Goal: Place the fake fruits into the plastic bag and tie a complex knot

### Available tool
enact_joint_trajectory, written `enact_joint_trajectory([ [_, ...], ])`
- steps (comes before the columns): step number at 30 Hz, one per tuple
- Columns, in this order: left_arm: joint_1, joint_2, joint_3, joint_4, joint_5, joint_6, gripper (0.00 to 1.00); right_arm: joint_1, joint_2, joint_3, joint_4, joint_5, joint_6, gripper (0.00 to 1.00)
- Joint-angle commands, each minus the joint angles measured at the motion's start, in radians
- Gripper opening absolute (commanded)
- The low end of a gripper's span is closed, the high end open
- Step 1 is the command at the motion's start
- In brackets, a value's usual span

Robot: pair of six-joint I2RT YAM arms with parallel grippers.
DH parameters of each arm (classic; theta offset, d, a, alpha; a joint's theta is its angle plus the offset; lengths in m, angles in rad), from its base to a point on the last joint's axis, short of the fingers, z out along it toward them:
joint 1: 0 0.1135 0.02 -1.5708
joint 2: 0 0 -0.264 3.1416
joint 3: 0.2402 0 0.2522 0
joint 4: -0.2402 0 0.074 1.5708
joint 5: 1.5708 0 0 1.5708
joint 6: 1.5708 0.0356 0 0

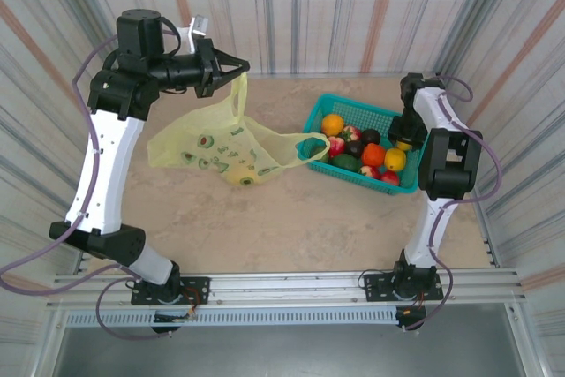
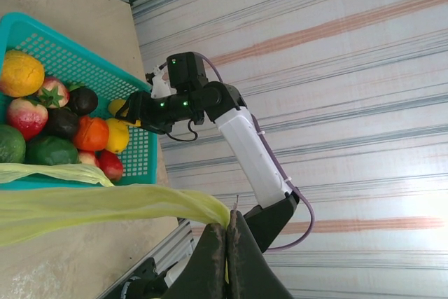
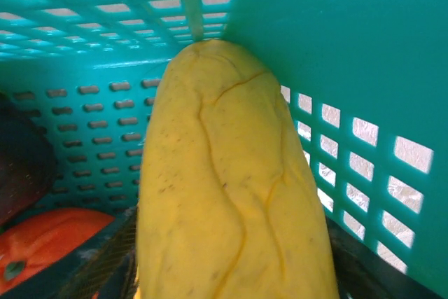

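Your left pincer (image 2: 229, 209) pinches the plastic bag (image 1: 221, 152); your right pincer (image 1: 404, 136), grip unclear, faces a yellow fruit (image 3: 231, 187) in the basket's (image 3: 350, 33) corner.

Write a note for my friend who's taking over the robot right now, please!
Left gripper: fingers shut on a handle of the thin pale yellow-green plastic bag, held up; the rest lies on the table.
Right gripper: down in the teal mesh plastic basket, fingers either side of a long yellow plastic fruit; grip unclear.
Done: no fruit seen bagged; the glossy plastic fruits sit in the basket.
Left: bag them, tie the knot.
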Motion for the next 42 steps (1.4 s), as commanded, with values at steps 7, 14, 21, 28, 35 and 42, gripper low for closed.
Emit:
enact_joint_trajectory([
  [7, 0.011, 0.015, 0.027, 0.013, 0.021, 0.014, 0.00, 0.018, -0.047, 0.095, -0.021, -0.006, 0.048, 0.43],
  [14, 0.011, 0.026, 0.038, 0.014, 0.023, 0.013, 0.00, 0.059, -0.109, 0.194, -0.083, -0.036, 0.051, 0.42],
  [21, 0.015, 0.019, 0.029, 0.010, 0.024, 0.019, 0.00, 0.180, -0.241, 0.185, -0.080, -0.119, 0.064, 0.42],
  [28, 0.028, 0.002, 0.000, 0.007, 0.024, 0.022, 0.00, 0.343, -0.442, 0.147, 0.060, -0.340, 0.070, 0.41],
  [35, 0.035, -0.016, -0.026, 0.004, 0.026, 0.025, 0.00, 0.416, -0.551, 0.054, 0.291, -0.772, 0.094, 0.40],
  [42, 0.038, -0.037, -0.048, 0.004, 0.030, 0.034, 0.00, 0.532, -0.565, -0.036, 0.378, -0.917, 0.072, 0.41],
])
